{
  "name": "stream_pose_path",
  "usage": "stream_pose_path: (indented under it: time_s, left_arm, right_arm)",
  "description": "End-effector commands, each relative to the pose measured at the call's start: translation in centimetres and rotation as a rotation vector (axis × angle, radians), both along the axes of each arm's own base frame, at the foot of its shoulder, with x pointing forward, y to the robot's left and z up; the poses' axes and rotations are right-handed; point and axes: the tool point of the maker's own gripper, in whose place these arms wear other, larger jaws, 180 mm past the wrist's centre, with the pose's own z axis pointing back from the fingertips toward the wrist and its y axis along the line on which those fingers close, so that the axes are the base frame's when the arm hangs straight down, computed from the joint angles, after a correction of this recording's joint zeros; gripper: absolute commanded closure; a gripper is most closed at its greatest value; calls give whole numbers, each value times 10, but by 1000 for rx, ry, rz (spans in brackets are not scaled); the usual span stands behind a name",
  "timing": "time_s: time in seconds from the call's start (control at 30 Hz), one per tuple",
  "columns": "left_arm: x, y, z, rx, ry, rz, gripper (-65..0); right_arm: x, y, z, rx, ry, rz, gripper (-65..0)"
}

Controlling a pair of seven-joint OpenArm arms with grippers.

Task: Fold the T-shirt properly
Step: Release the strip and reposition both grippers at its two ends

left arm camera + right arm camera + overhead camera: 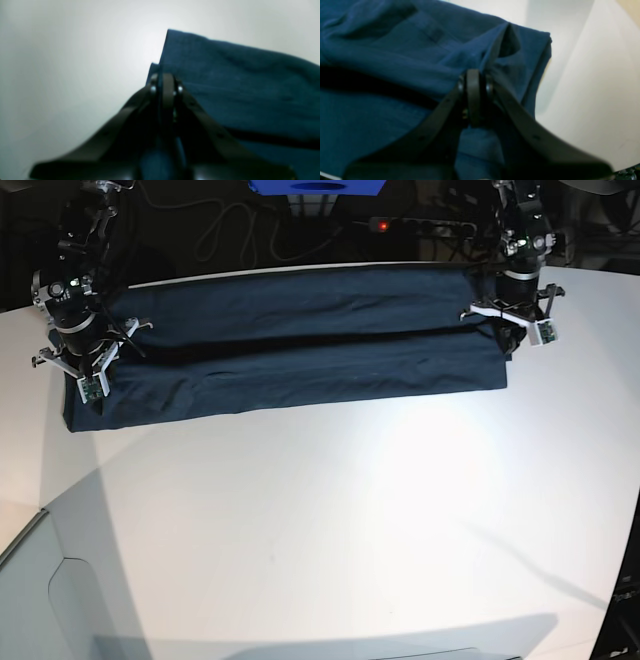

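Observation:
The dark navy T-shirt (290, 345) lies as a long band across the far part of the white table (330, 520). A dark shadowed crease runs along its length. My left gripper (505, 332) is at the band's right end in the base view, shut on the cloth. In the left wrist view its fingertips (166, 85) pinch a corner of the T-shirt (237, 87). My right gripper (97, 372) is at the band's left end. In the right wrist view it (473, 80) is shut on a bunched edge of the T-shirt (395, 55), which is lifted over a lower layer.
Behind the table are a power strip (400, 225) with a red light, loose cables (230, 230) and a blue box (315, 186). The table's edge drops off at the front left (20, 540). White tabletop extends in front of the shirt.

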Motion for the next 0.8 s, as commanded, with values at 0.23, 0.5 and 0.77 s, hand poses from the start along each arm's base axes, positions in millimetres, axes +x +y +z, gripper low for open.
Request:
stream_pose_path:
  time_s: [0.23, 0.5, 0.77]
  left_arm:
    - [6, -1, 8, 24, -19, -46, 0]
    - [7, -6, 8, 28, -15, -75, -30]
    - [6, -5, 8, 26, -14, -64, -275]
  right_arm:
    - [7, -1, 13, -14, -42, 19, -310]
    - [15, -17, 64, -91, -169, -13, -501]
    - [17, -7, 59, -81, -152, 36, -506]
